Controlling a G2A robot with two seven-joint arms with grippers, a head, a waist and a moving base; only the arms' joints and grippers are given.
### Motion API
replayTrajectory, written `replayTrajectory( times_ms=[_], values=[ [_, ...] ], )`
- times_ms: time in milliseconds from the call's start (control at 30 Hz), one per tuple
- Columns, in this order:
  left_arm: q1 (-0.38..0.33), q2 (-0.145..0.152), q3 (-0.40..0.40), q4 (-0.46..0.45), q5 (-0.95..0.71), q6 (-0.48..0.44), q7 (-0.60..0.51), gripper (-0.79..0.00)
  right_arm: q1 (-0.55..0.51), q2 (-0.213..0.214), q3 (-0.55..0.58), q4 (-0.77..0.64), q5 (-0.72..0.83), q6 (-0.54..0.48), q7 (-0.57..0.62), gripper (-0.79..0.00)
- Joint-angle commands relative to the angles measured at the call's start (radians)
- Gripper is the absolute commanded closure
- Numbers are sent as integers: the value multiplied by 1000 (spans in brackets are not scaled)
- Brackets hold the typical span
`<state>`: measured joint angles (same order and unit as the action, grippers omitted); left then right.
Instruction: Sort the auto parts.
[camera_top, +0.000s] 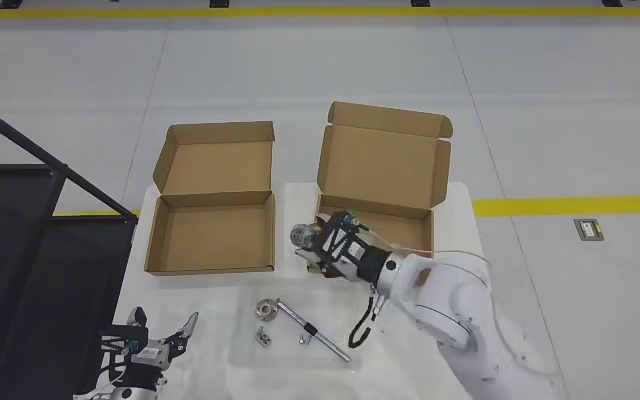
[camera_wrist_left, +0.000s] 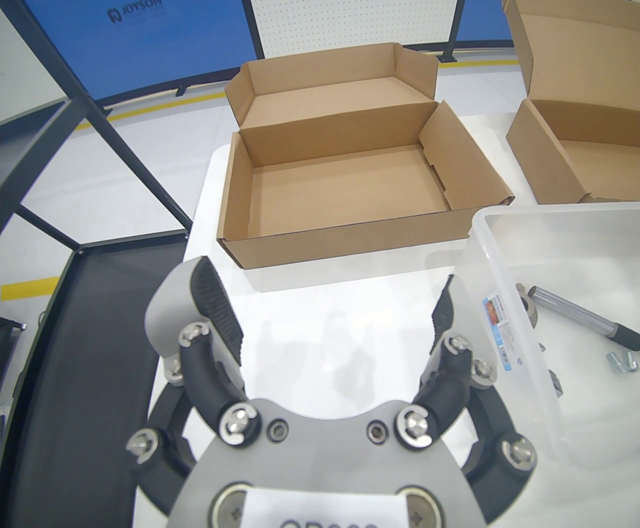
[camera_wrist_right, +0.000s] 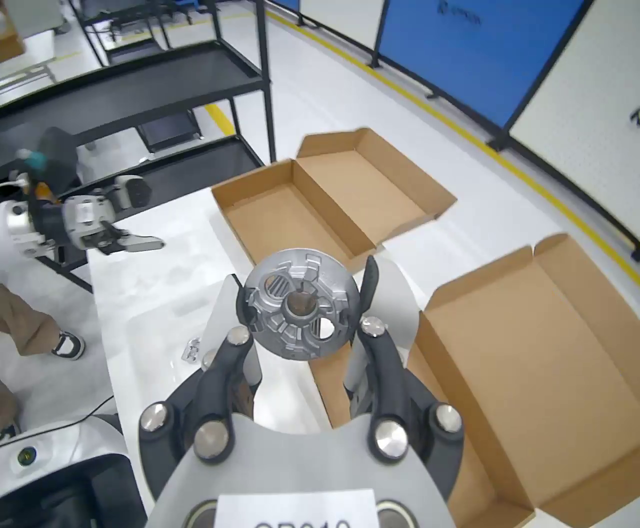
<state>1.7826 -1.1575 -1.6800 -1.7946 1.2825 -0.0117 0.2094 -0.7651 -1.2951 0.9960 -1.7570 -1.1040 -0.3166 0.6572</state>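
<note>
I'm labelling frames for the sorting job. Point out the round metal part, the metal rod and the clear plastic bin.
round metal part (camera_wrist_right: 320, 282): right wrist view, on its ribbed face beside the hub.
metal rod (camera_wrist_left: 570, 308): left wrist view, on its shiny shaft.
clear plastic bin (camera_wrist_left: 555, 210): left wrist view, on its rim.

A: Entry one, clamped in the right gripper (camera_wrist_right: 306, 295)?
B: Disc (camera_wrist_right: 302, 312): cast metal, matt grey, grainy faces.
A: Past its fingertips?
B: Far box (camera_wrist_right: 330, 200) and near box (camera_wrist_right: 540, 350): brown cardboard, matt.
A: Around the left gripper (camera_wrist_left: 325, 277)?
B: Pads (camera_wrist_left: 215, 295): black, ribbed, rubbery. Beside them, bin (camera_wrist_left: 500, 240): clear glossy plastic. Rod (camera_wrist_left: 570, 310) inside: polished metal, matt black grip. Table (camera_wrist_left: 320, 320) beneath: white, glossy.
</note>
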Motion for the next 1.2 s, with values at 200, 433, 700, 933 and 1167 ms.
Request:
replayTrajectory(
  times_ms=[200, 433, 700, 933, 1167],
  values=[
    [0, 0, 0, 0, 0, 0, 0, -785, 307, -95, -198, 522, -16, 287, 111, 0],
    [0, 0, 0, 0, 0, 0, 0, -785, 439, -182, -316, 873, 28, 292, 77, 0],
    [0, 0, 0, 0, 0, 0, 0, -785, 500, -257, -365, 1099, 69, 295, -3, 0],
    [0, 0, 0, 0, 0, 0, 0, -785, 528, -304, -378, 1241, 99, 277, -43, 0],
    [0, 0, 0, 0, 0, 0, 0, -785, 554, -343, -386, 1317, 108, 266, -56, -757]
  ],
)
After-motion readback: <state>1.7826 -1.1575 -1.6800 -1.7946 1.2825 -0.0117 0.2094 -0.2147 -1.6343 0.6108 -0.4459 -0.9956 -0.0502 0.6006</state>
